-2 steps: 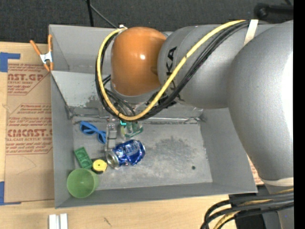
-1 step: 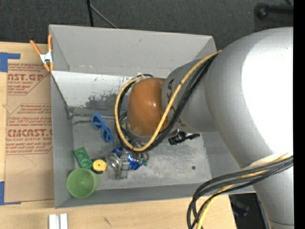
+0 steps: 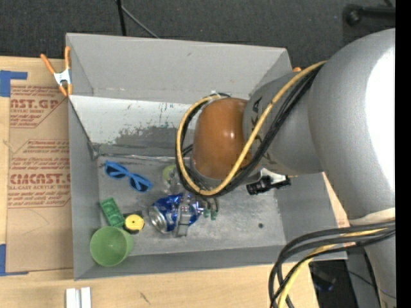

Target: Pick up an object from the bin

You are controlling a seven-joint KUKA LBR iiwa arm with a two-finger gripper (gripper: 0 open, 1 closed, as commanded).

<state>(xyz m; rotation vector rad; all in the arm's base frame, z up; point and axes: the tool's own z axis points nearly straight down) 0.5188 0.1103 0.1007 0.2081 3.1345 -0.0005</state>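
My gripper [image 3: 190, 212] reaches down under the orange cover into the middle of the bin floor, right at a crushed blue and silver can [image 3: 166, 213]. Its metal tip touches or overlaps the can's right end; whether the can sits between the fingers cannot be told. A small green piece [image 3: 212, 213] lies just right of the gripper. A yellow round disc [image 3: 133, 222] lies left of the can.
Blue sunglasses [image 3: 127, 174] lie toward the back left. A green block [image 3: 110, 212] and a green cup [image 3: 110, 246] sit in the front left corner. The arm with its cables covers the bin's right half.
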